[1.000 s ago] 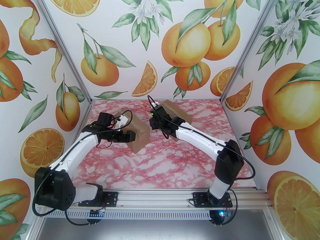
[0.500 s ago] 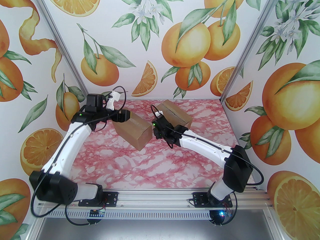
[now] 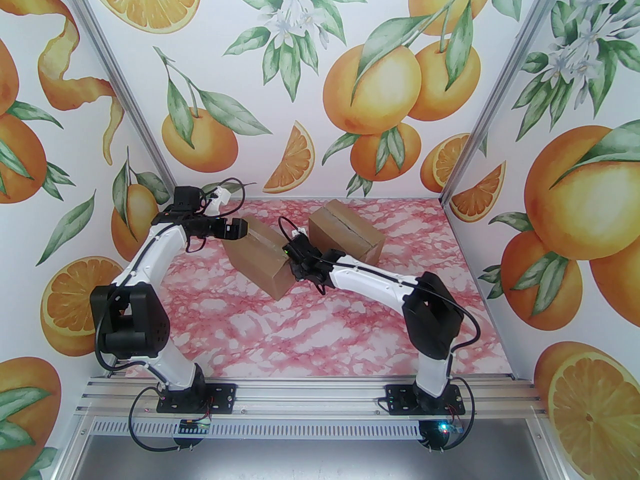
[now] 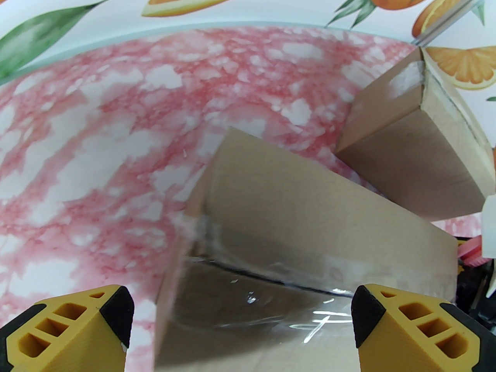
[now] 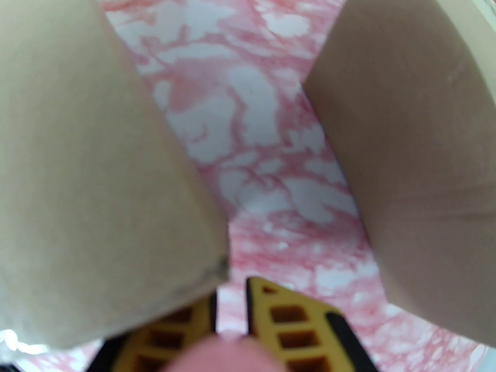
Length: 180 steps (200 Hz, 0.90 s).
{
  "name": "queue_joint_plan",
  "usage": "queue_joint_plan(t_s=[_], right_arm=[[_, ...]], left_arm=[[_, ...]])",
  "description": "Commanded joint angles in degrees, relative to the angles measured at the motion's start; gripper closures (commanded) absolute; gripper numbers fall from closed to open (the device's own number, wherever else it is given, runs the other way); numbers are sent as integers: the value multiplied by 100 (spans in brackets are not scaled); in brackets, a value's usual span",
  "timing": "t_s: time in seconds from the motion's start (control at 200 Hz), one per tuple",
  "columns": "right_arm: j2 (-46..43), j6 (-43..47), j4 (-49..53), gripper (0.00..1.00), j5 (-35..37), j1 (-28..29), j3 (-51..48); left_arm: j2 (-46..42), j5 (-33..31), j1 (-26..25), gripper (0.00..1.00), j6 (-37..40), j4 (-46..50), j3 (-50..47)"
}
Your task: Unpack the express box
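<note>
Two taped brown cardboard boxes stand on the pink marble table. The nearer express box (image 3: 261, 262) is on the left, with clear tape along its top seam (image 4: 271, 273). My left gripper (image 3: 238, 229) hovers open over its back-left top corner, the yellow fingers (image 4: 112, 316) spread wide above the taped top. My right gripper (image 3: 296, 270) sits low at that box's right end, in the gap between the two boxes. Its fingers (image 5: 294, 324) are nearly together, shut on a blurry pink object (image 5: 224, 353). That box's corner (image 5: 97, 169) is close on its left.
The second box (image 3: 347, 234) stands at the back, just right of the first; its side (image 5: 407, 149) is close to my right gripper. Printed walls close the table on three sides. Open marble (image 3: 300, 333) lies toward the front rail.
My left gripper rose from the box's front-left side to above its back-left corner. My right gripper shifted slightly left and nearer, staying in the gap by the left box's right end.
</note>
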<state>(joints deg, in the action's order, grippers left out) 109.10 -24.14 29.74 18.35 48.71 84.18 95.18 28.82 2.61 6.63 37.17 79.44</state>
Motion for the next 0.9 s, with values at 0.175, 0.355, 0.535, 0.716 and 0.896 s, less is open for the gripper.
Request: queue_joint_plan(t_s=[0.175, 0.355, 0.535, 0.716, 0.896], right_arm=[[480, 181, -394, 100, -278, -90, 658], [611, 70, -525, 100, -481, -303, 827], [-89, -206, -1169, 100, -271, -498, 203], [-1279, -1415, -2830, 100, -358, -617, -1187], [-2046, -2816, -4455, 100, -290, -590, -2286]], left_arm=[[-1251, 170, 268, 4, -47, 92, -1085], [-1962, -300, 330, 3, -180, 304, -1421], [-2588, -1103, 328, 0, 354, 273, -1319], [-2869, -920, 31, 1, 1117, 176, -1096], [-2902, -929, -674, 1, 1936, -97, -1142]])
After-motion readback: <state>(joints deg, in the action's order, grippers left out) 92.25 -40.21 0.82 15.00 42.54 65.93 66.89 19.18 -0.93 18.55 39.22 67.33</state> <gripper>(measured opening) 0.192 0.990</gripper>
